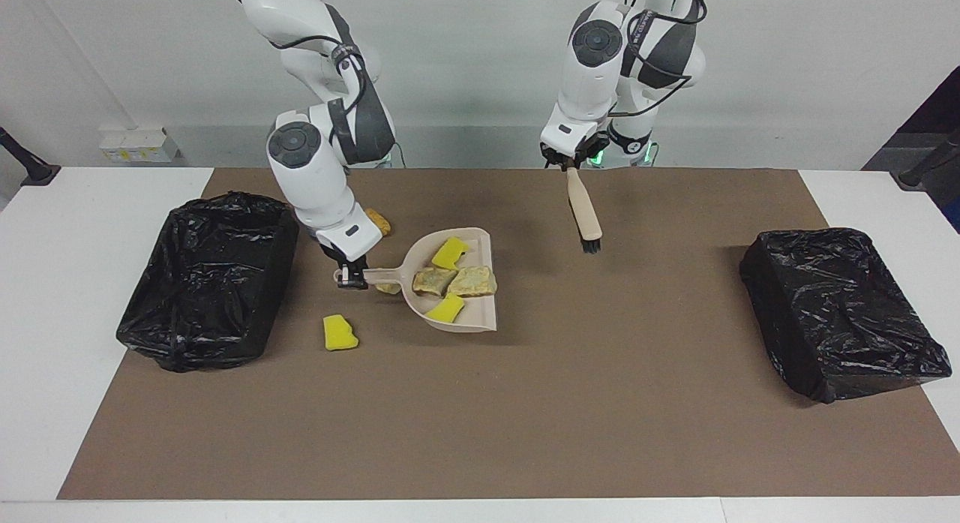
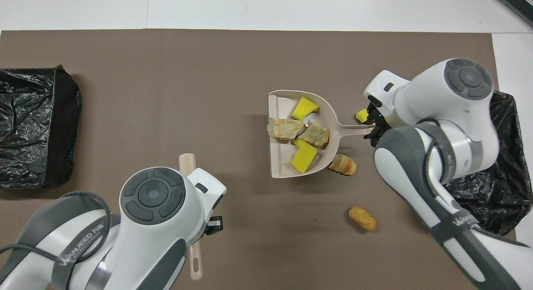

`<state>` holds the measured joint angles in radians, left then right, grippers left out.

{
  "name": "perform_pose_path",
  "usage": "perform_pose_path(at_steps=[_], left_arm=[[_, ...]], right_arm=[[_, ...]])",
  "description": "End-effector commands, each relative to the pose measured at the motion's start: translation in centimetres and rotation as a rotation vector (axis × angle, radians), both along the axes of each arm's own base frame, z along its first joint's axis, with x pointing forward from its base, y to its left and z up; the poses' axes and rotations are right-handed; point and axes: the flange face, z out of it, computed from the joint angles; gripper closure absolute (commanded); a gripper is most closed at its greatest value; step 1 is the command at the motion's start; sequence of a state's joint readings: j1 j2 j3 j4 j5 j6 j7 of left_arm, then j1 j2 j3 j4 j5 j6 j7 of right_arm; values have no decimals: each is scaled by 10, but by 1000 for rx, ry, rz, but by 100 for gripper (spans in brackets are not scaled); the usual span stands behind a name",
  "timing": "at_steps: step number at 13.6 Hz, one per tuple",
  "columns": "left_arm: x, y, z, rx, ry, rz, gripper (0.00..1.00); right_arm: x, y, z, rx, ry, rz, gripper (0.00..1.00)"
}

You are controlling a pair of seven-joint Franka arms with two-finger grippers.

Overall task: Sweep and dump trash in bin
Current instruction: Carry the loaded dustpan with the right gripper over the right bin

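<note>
Fingers of the left gripper are mostly arm-hidden overhead: right gripper point(image 1: 351, 276) clamps dustpan point(image 1: 457, 313), left gripper point(image 1: 570, 163) brush point(image 1: 584, 214).

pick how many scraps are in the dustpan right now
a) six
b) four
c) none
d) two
b) The dustpan held by the right gripper carries two yellow sponge chunks and two tan lumps; three more scraps are not in it.
</note>
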<state>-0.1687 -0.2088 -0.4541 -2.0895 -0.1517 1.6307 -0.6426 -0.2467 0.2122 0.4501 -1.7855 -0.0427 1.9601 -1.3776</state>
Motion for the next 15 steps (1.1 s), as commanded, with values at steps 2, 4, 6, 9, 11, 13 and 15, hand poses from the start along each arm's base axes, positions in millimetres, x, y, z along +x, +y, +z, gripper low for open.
perform_pose_path(at_steps=[2,4,6,9,11,13,15], left_arm=[[-20,-11,-2,-34,-26,1,100],[-41,-33,-15,-32,-8,-20,100],[-76,-67,-50,-1,-40,11,100],[-128,-106,-80,-67,-18,23,100],[-157,-123,-100,-99,-32,-11,100],[-172,-126,-118,-126,-25,-12,100],[-170,-127,-128,-155,-1,-19,100]], right_arm=[[17,-73,49,28,24,-25,100],[16,-128,62,17,42,-34,100],[13,-185,70,-14,29,-67,100],[0,-266,77,-61,22,-101,100],[-17,-319,82,-130,26,-136,100],[-30,-354,89,-242,42,-110,100],[-36,-364,93,-413,66,-68,100]])
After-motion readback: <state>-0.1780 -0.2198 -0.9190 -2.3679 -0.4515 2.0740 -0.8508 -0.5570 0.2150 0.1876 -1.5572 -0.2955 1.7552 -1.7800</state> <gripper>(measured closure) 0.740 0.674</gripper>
